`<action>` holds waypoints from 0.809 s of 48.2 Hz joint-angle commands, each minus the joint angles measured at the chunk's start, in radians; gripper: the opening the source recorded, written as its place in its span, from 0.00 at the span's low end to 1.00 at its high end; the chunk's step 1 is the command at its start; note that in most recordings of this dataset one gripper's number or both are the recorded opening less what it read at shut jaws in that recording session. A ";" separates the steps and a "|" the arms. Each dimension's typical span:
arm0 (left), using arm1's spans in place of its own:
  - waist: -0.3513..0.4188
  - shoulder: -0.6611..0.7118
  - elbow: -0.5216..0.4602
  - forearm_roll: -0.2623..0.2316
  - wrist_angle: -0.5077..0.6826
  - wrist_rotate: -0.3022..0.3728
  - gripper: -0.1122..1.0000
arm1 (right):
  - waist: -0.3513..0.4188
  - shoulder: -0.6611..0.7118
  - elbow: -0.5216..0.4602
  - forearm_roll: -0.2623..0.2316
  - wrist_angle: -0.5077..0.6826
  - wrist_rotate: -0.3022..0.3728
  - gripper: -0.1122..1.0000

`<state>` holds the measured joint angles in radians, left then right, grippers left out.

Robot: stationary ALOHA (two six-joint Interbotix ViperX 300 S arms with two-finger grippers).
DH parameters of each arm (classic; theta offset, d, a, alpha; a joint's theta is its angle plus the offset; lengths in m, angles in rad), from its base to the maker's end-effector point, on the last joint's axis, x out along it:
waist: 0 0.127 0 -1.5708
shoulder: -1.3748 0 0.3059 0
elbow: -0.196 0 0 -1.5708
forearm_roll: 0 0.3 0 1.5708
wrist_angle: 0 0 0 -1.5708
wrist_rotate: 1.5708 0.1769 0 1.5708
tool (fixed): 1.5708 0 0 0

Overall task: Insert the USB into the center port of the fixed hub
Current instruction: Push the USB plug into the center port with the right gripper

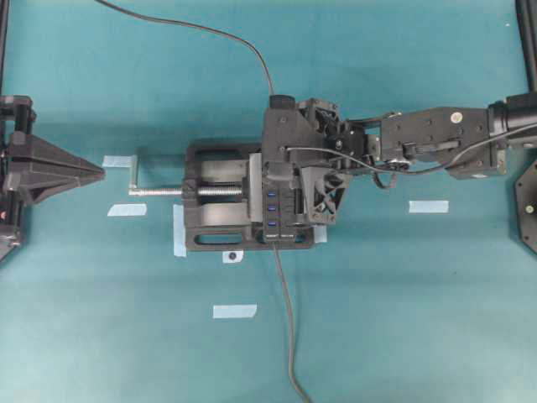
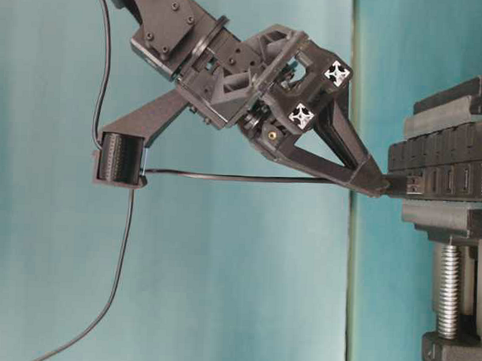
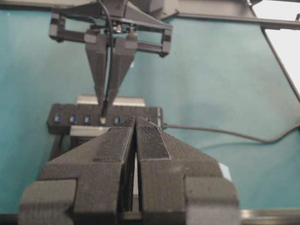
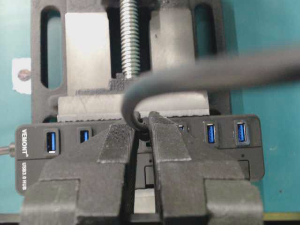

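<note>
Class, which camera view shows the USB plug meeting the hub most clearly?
The table-level view: the right hand presses the USB against the fixed hub in profile. Overhead, the hand covers it. The left wrist view shows it distantly; the right wrist view hides it between fingers.

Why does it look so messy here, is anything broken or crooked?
Nothing looks broken. The fixed hub sits straight in the black vise, and the right gripper holds the USB at the hub's row of blue slots. The thin cable loops loosely behind it, which is normal. The left gripper waits shut.
</note>
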<state>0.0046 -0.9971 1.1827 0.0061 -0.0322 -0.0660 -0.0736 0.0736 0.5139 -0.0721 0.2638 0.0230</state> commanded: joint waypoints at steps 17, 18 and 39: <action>0.002 0.005 -0.015 0.002 -0.005 -0.002 0.10 | -0.003 -0.015 -0.011 0.002 0.035 0.002 0.16; 0.002 0.005 -0.014 0.002 -0.005 -0.002 0.10 | -0.002 -0.015 -0.011 0.002 0.040 0.000 0.16; 0.002 0.005 -0.012 0.002 -0.005 -0.002 0.10 | -0.005 -0.015 -0.017 -0.003 0.063 -0.003 0.16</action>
<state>0.0046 -0.9971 1.1827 0.0077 -0.0322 -0.0660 -0.0752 0.0736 0.5062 -0.0736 0.3206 0.0230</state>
